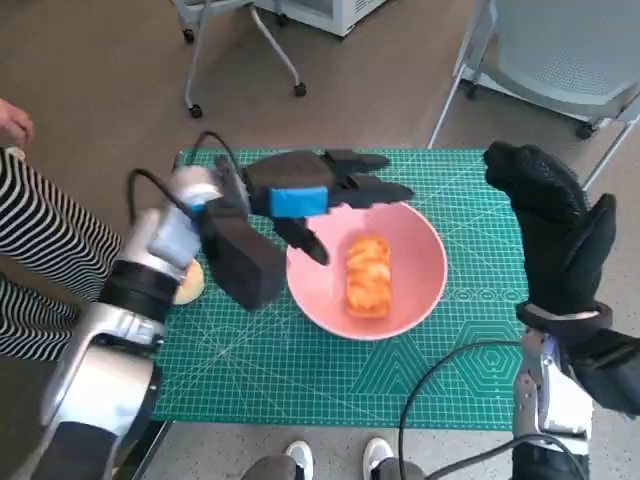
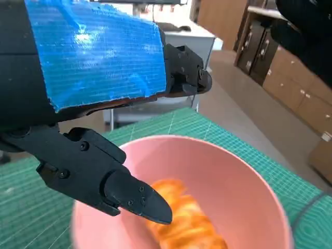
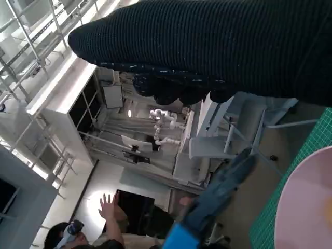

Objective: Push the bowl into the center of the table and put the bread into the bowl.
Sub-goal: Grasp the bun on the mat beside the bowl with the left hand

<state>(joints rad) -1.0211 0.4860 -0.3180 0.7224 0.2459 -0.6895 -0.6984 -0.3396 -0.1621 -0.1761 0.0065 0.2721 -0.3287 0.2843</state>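
The pink bowl (image 1: 424, 290) stands near the middle of the green mat (image 1: 470, 370). An orange-glazed bread (image 1: 368, 274) lies inside it, lengthwise. My left hand (image 1: 302, 196) hovers over the bowl's far-left rim with its black fingers (image 1: 372, 188) spread and nothing held. In the left wrist view the bread (image 2: 187, 224) lies in the bowl (image 2: 228, 176) just under the left hand's (image 2: 98, 57) thumb. My gloved right hand (image 1: 556, 226) is raised at the mat's right side, apart from the bowl, holding nothing. In the right wrist view the glove (image 3: 218, 46) spans the picture and the bowl's rim (image 3: 306, 207) shows in one corner.
A tan round object (image 1: 191, 284) lies on the mat's left edge, half hidden by my left forearm. A person in striped clothing (image 1: 40, 250) sits at the left. Chair legs on castors (image 1: 245, 60) stand behind the table, another chair (image 1: 560, 50) at back right. Shoes (image 1: 340, 455) show by the front edge.
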